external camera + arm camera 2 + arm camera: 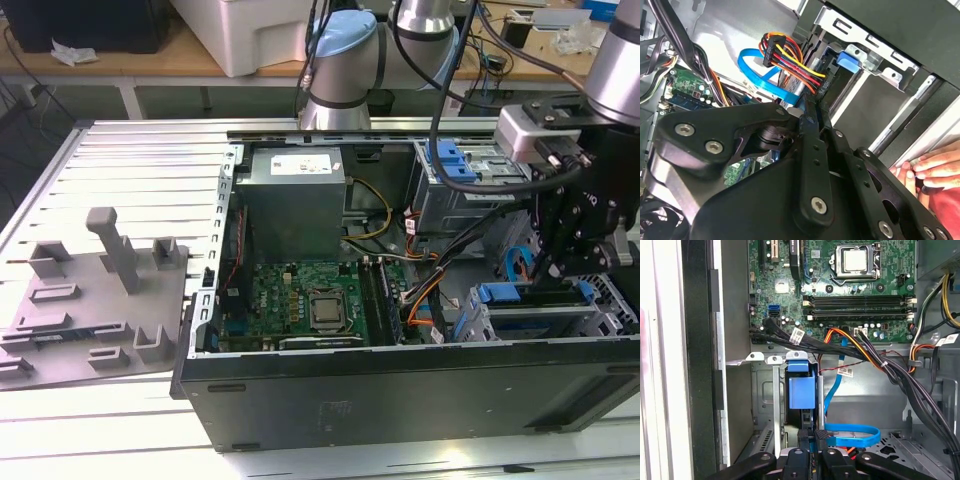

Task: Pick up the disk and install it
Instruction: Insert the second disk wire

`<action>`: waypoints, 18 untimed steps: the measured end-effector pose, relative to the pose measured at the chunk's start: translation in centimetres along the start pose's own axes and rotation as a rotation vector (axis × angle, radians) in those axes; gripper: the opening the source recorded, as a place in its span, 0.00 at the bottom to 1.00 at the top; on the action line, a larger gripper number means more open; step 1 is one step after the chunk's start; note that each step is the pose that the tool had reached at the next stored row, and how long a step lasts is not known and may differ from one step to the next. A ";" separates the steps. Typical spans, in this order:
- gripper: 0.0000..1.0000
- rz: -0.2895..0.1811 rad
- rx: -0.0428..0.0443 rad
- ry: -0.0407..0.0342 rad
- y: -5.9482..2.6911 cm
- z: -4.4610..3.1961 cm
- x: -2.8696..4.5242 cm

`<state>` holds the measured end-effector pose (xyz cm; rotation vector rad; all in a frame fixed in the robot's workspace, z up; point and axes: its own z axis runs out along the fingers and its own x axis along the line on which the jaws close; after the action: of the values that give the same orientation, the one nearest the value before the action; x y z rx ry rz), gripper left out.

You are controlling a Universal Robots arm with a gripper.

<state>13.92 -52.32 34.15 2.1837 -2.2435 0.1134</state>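
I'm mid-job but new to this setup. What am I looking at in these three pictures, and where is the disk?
The exterior view shows an open computer case lying on a slatted metal table, with the robot arm's black gripper reaching into its drive cage at the exterior view's right. A grey fixture plate lies beside the case. The two wrist views ride on the arm and look past the gripper into the case: motherboard, cables, and the blue-railed disk standing in the cage slot just ahead of the gripper. A person's hand rests at the case edge.
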 end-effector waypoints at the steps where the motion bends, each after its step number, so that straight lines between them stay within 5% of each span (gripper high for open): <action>1: 0.16 0.000 0.0001 0.0000 0.00 0.02 0.00; 18: 0.16 0.000 0.0018 0.0000 0.02 0.25 -0.01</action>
<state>13.91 -52.32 33.90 2.1844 -2.2444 0.1154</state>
